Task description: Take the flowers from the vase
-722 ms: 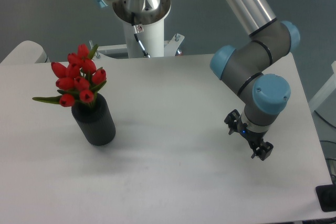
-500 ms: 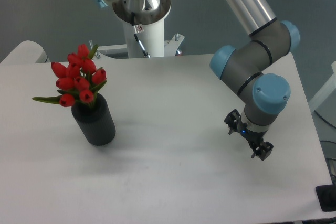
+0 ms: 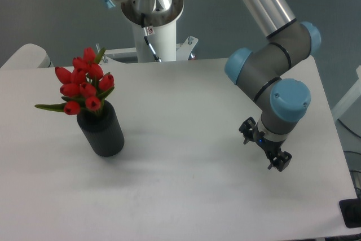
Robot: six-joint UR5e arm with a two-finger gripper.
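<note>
Single fixed cam, high front view, angled down over table [image 3: 186, 111].

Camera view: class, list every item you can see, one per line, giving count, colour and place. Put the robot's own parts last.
flowers: one bunch of red buds with green leaves, standing in the vase, left side of the table
vase: one, black, upright on the left of the table
table: one, white, fills most of the view
arm: one, grey with blue caps, over the right side of the table
gripper: one, black, far right of the flowers, holding nothing; finger gap too small to judge
</note>
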